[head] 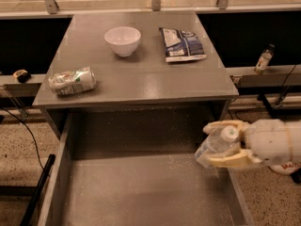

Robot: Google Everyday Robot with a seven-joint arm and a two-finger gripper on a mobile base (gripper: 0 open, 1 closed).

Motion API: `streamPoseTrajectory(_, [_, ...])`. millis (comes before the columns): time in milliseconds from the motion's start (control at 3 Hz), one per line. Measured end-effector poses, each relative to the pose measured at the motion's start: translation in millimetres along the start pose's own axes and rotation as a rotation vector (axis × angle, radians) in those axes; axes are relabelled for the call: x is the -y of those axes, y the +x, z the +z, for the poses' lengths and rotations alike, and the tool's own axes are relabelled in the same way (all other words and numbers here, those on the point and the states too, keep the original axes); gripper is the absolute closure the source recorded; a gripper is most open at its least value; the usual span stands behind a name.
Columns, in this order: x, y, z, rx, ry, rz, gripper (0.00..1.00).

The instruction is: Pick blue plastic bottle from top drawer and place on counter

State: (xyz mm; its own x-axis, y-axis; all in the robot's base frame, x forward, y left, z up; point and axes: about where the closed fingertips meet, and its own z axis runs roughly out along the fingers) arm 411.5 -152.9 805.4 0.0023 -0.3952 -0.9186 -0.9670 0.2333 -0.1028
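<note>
Grey speckled rectangular counter [141, 74] fills the upper half of the view, set on a grey cabinet over pale terrazzo floor. On it: a white round bowl [122, 40] at the back, a dark blue-and-white foil snack bag [181, 44] to its right, and a crushed green-white can [72, 80] lying on its side near the front left edge.

Below the counter front, the wide shallow grey metal top drawer [141, 187] is pulled open, speckled floor showing.

White two-finger gripper [209, 145] enters from the right, at the drawer's right wall, close to the cabinet front. Cream fingers [231, 160] are clamped above and below the clear plastic bottle with white screw cap [214, 147].

Bottle axis is tilted: cap up and right, toward the wrist; base down and left, pointing over the drawer. It appears to sit above the drawer wall rather than on the floor, though height is hard to judge.

Key relation: the counter lies up and left of the held bottle, its front edge higher than the gripper. Judgement: the next move needs lift first, then travel left and back over the front right corner.

Risk: the tilted base clipping the counter edge.
</note>
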Motion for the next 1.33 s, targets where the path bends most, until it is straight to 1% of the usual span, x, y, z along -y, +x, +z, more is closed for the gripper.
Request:
streamPoseTrajectory(333, [28.6, -50.4, -53.3, 0.039, 0.03, -0.038, 1.0])
streamPoseTrajectory(667, [55.6, -87.3, -80.0, 0.019, -0.023, -0.018, 1.0])
streamPoseTrajectory(1000, [76.4, -129.2, -78.4, 0.016, -0.147, 0.031, 1.0])
streamPoseTrajectory(1333, [96.4, -179.6, -84.5, 0.001, -0.161, 0.036, 1.0])
